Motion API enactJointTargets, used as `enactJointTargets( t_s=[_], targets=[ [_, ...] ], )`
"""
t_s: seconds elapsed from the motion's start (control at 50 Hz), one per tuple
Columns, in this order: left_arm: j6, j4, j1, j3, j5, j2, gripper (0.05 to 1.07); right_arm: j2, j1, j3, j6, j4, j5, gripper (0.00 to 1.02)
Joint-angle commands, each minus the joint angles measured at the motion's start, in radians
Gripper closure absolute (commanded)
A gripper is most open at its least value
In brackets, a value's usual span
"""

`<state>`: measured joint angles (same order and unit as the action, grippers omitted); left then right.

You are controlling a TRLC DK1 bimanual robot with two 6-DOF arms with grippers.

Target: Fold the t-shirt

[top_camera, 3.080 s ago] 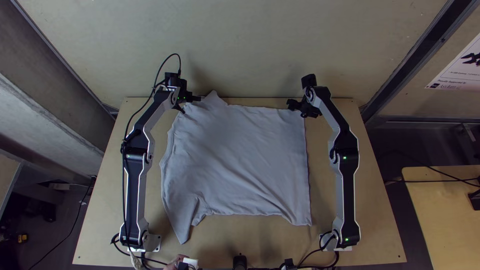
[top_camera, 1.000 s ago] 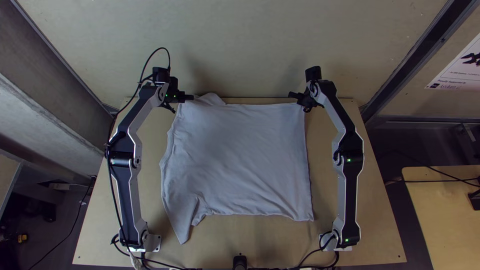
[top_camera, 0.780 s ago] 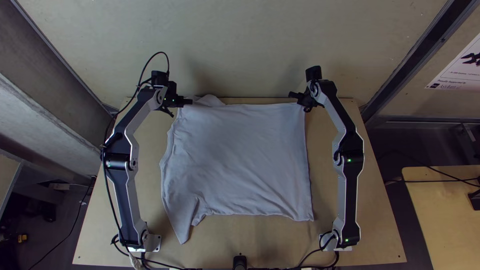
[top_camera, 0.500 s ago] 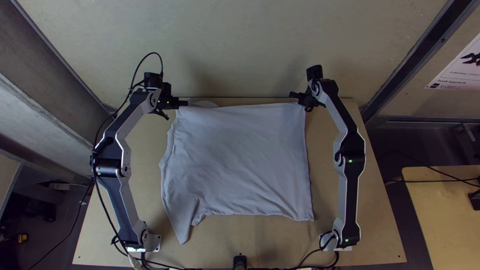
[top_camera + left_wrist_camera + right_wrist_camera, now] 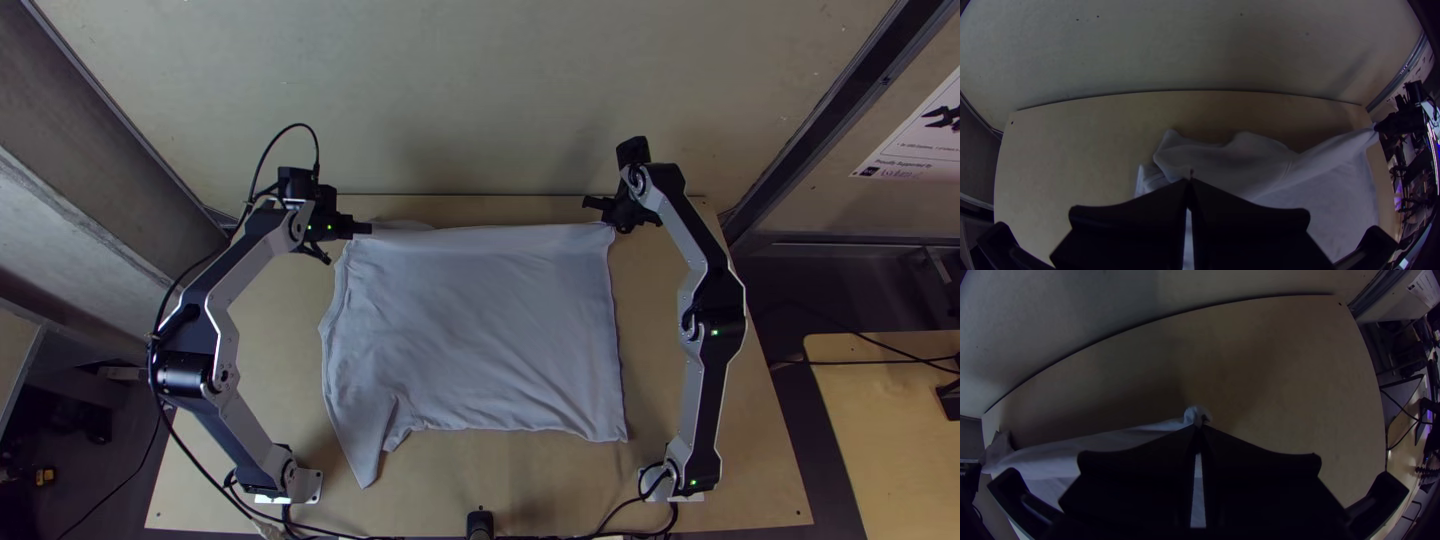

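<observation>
Compared with the frame before, the left gripper (image 5: 352, 233) and the right gripper (image 5: 610, 217) have moved toward 6 o'clock, fingers closed on the t-shirt's (image 5: 480, 330) 11 and 1 o'clock corners; it lies mostly spread at the worktop's (image 5: 740, 450) centre.

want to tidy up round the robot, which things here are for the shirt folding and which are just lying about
For the folding:
- t-shirt, its far edge stretched between the grippers
- left gripper and right gripper, both gripping it
- wooden table under it

Not part of it:
- side table
- small yellow item
- poster
</observation>
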<state>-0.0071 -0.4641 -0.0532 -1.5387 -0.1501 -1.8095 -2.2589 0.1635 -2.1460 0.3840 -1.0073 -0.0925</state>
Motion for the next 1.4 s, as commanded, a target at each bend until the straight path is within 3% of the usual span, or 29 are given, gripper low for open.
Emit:
enactJointTargets(
  t_s=[0.0,0.86,1.24,1.26,1.3,1.32,1.34,1.38],
  targets=[
    [0.006,0.025,-0.008,0.083,-0.008,0.076,1.05,0.068,0.007,0.057,-0.016,-0.01,-0.016,1.0],
    [0.05,0.101,0.035,0.48,-0.008,0.34,1.05,0.317,0.054,0.537,-0.023,0.065,-0.039,1.0],
    [0.053,0.255,0.035,0.678,-0.006,0.342,1.04,0.341,0.079,0.687,-0.04,0.107,-0.061,1.0],
    [0.053,0.262,0.036,0.681,-0.006,0.338,1.03,0.341,0.079,0.692,-0.048,0.107,-0.058,0.96],
    [0.053,0.262,0.039,0.683,-0.008,0.334,0.96,0.348,0.079,0.699,-0.048,0.101,-0.058,0.83],
    [0.05,0.262,0.041,0.681,-0.008,0.332,0.85,0.354,0.079,0.704,-0.05,0.098,-0.058,0.77],
    [0.044,0.26,0.046,0.68,-0.008,0.332,0.71,0.361,0.077,0.71,-0.05,0.098,-0.056,0.72],
    [0.039,0.248,0.053,0.67,-0.009,0.334,0.31,0.378,0.076,0.721,-0.053,0.098,-0.058,0.6]
  ],
)
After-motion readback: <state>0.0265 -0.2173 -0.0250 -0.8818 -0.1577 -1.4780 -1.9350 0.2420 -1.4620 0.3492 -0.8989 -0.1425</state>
